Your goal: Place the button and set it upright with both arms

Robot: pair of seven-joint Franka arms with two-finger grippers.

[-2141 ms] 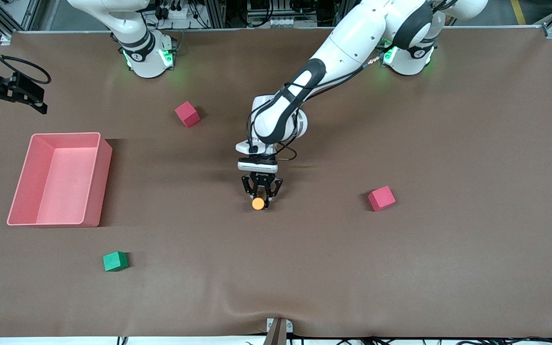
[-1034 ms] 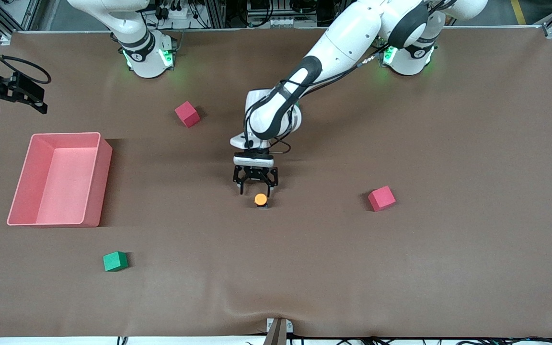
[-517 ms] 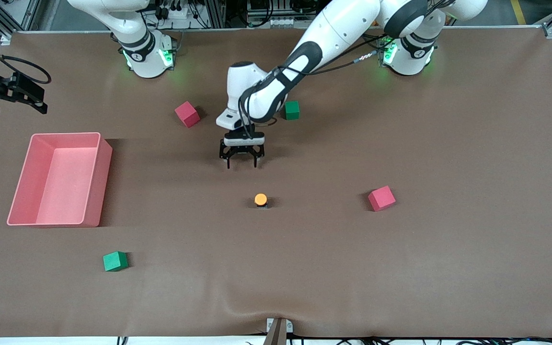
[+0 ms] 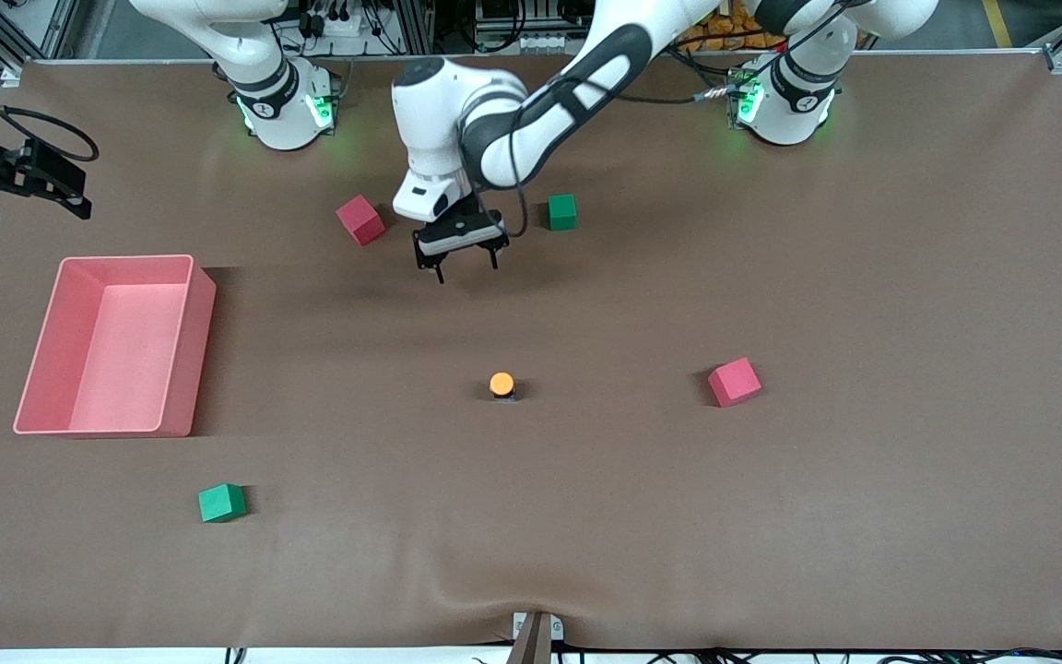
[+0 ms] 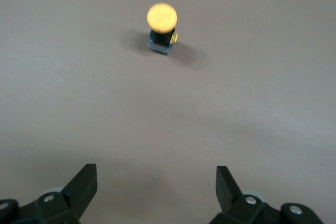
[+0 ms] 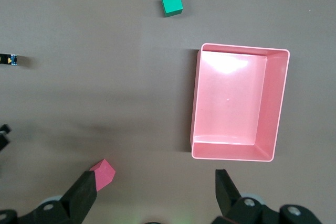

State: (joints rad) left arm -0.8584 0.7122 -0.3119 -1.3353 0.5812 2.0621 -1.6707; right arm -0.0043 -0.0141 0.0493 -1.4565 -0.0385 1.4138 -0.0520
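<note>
Brown matte cloth is covering the table (image 4: 863, 516), rippling slightly at the camera's edge. Metal framing and cables are lining the robots' side. The button (image 4: 501, 384) is standing upright near the table's middle, its round orange cap topping a blocky black body. The left hand (image 4: 466, 267) is hovering over bare cloth, released and empty. The right hand (image 6: 156, 195) is hanging spread wide above a smooth pink plastic bin (image 4: 182, 369).

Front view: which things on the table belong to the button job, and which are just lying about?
Job:
- small orange-capped push-button on a black body, upright on the brown table
- left gripper, open, up over the table
- right gripper, open, waiting

Lying about:
- two red foam cubes
- two green foam cubes
- pink plastic bin
</note>
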